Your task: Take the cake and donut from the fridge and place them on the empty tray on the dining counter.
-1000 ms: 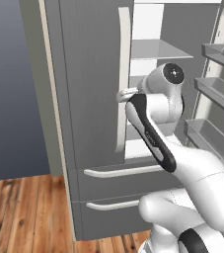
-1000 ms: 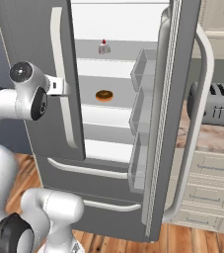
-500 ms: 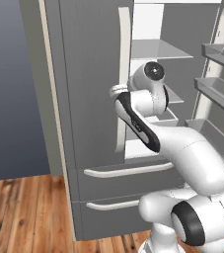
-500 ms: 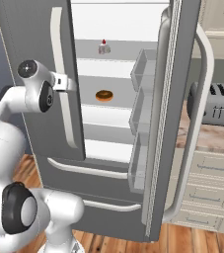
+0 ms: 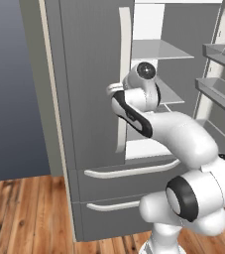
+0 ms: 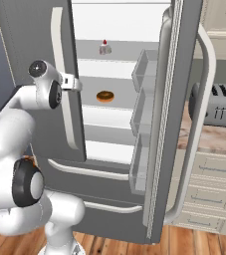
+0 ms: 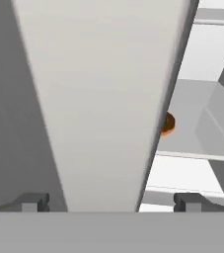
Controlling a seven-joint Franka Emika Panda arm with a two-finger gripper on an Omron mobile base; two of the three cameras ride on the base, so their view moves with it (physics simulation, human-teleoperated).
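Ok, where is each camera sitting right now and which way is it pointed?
Left base view: behind the arm's left, facing the fridge's closed door; arm rises lower right.
Right base view: behind its right, facing the open fridge; arm lower left; cake above donut.
Hand view: on the hand, against the white handle, between the open tool's tips.
Right base and hand views share the donut.

Both base views face the fridge from opposite sides; hand view hugs its handle.

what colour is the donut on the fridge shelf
Brown-orange glaze, on the donut sitting on a grey shelf of the fridge; clearest in the right base view.
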